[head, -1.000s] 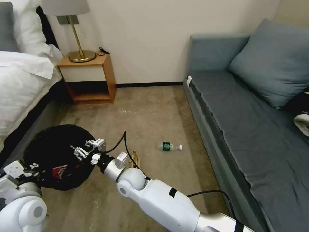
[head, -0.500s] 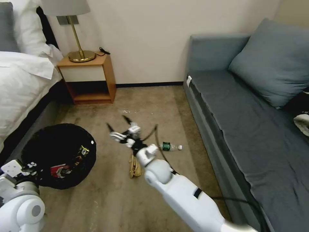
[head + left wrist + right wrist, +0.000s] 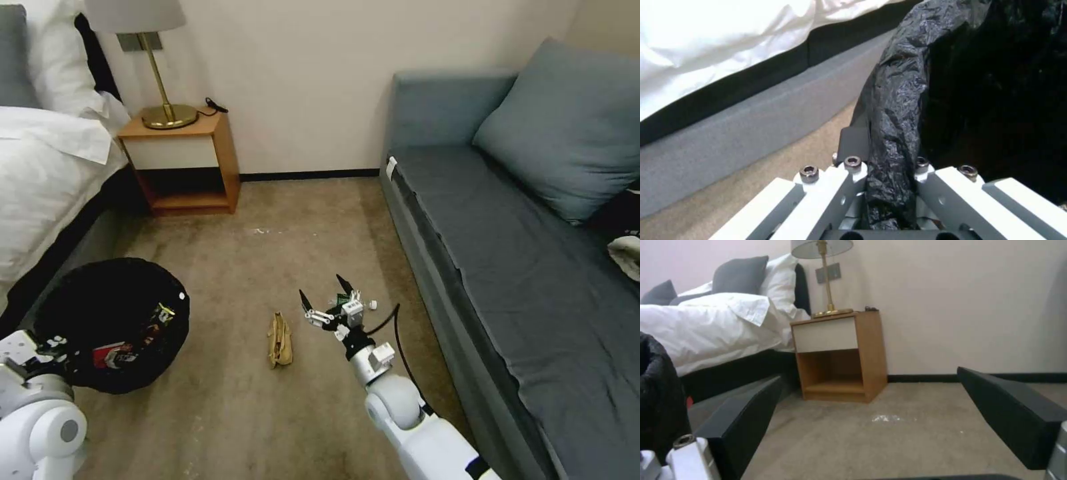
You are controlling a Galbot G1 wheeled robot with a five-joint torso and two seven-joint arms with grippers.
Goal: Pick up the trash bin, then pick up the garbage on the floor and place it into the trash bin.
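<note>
The bottle (image 3: 347, 303) lay on the carpet (image 3: 293, 220) with its long axis pointing toward the sofa (image 3: 507, 267), cap on the sofa side, partly hidden just beyond the right hand (image 3: 327, 293). That hand hung with fingers spread, released, nearer the bottle than the paper bag (image 3: 280, 340) lying just to its left. Open carpet lay ahead; the sofa edge stood near on the right. The left hand (image 3: 882, 186) gripped the bin (image 3: 110, 323) rim, by the bed (image 3: 47, 167).
</note>
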